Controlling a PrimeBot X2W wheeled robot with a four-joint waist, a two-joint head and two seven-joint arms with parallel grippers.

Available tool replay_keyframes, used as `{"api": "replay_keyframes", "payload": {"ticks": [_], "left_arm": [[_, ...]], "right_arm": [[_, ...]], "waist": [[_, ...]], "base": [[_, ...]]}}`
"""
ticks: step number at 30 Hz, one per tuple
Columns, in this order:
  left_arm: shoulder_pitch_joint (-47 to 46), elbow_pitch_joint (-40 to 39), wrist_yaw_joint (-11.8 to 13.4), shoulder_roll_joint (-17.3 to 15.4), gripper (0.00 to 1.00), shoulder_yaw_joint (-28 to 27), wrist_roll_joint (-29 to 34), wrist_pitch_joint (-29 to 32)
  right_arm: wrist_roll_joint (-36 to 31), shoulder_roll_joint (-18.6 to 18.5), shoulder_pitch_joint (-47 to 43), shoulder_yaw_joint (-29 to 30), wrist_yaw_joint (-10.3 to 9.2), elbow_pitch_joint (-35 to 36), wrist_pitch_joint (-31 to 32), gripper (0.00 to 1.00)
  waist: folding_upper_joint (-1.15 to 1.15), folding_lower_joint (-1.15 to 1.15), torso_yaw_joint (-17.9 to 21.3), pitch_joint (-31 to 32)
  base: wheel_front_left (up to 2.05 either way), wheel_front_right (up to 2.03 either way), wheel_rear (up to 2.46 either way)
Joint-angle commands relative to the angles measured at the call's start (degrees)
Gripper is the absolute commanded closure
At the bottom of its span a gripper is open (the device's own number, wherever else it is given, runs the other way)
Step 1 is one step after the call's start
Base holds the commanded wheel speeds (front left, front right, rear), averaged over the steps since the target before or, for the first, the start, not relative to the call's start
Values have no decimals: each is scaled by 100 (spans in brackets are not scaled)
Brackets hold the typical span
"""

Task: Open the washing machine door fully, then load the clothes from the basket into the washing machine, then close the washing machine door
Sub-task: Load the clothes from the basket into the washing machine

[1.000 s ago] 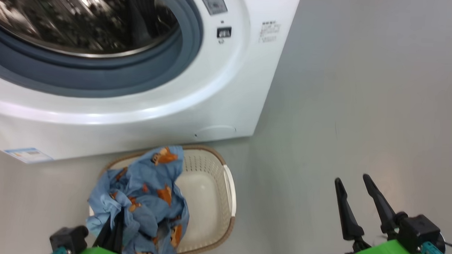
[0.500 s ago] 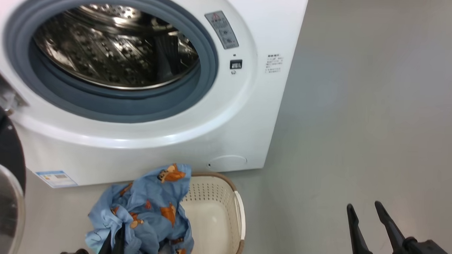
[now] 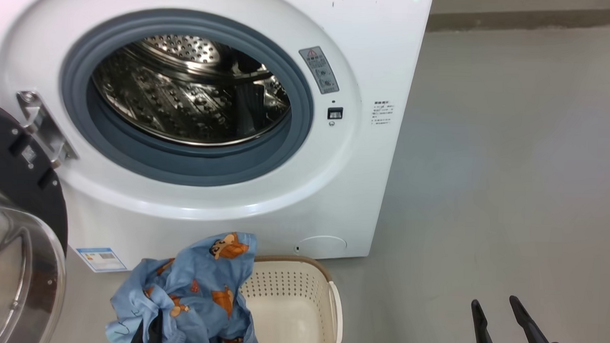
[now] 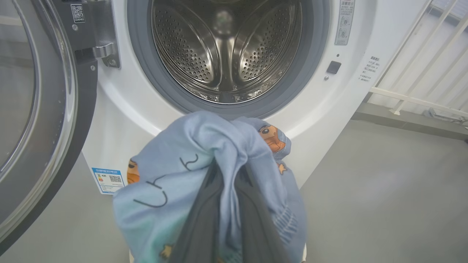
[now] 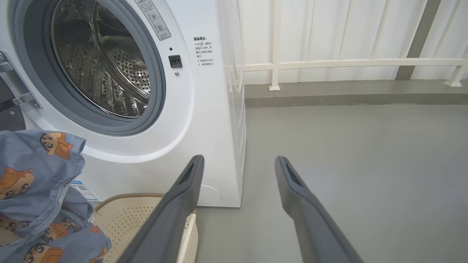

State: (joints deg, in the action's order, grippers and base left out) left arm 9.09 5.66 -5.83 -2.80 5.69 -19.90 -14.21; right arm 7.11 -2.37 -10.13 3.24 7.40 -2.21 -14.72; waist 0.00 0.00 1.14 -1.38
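Note:
The white washing machine stands with its steel drum exposed. Its door is swung wide open at the left, black rim and glass bowl facing out. The light blue clothes with orange figures hang bunched above the left half of the cream basket. My left gripper is shut on the clothes, just below and in front of the drum opening. My right gripper stands open and empty over the floor right of the basket.
Grey floor stretches to the right of the machine. A white railing on a raised kerb runs behind it. A blue label sits low on the machine's front, near the door's lower edge.
The head camera has tilted up, so the whole drum opening and the door come into view. The clothes in my left gripper have risen a little above the basket rim.

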Motion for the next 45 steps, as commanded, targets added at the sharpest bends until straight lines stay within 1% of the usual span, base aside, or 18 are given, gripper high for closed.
{"api": "replay_keyframes", "payload": {"ticks": [1,14,27,32,34,40,45], "left_arm": [[-64,-263,-6,-12,100,-184,70,-79],[130,-601,76,-9,100,-155,90,-79],[-22,-678,95,-9,100,-146,68,-79],[-316,-619,102,-9,100,-218,43,-79],[-553,-573,88,-10,100,-291,52,-79],[-1192,-353,68,-129,100,-505,50,-79],[-1988,-110,85,-274,100,-699,8,-79]], "right_arm": [[-31,-51,39,-127,9,141,-28,0],[-22,-79,-65,-142,9,136,-28,0],[-17,-69,-13,-221,9,154,-28,0],[21,-59,72,-275,9,145,-28,0],[51,-55,155,-300,9,155,-28,0],[222,-53,399,-396,9,148,-28,0],[344,-52,638,-587,9,135,-28,0]], "waist": [[0,0,-36,91],[0,0,-47,254],[0,0,19,132],[0,0,127,-44],[0,0,221,-216],[0,0,458,-663],[0,0,670,-1084]], "base": [[0,0,0],[0,0,0],[0,0,0],[0,0,0],[0,0,0],[0,0,0],[0,0,0]]}}
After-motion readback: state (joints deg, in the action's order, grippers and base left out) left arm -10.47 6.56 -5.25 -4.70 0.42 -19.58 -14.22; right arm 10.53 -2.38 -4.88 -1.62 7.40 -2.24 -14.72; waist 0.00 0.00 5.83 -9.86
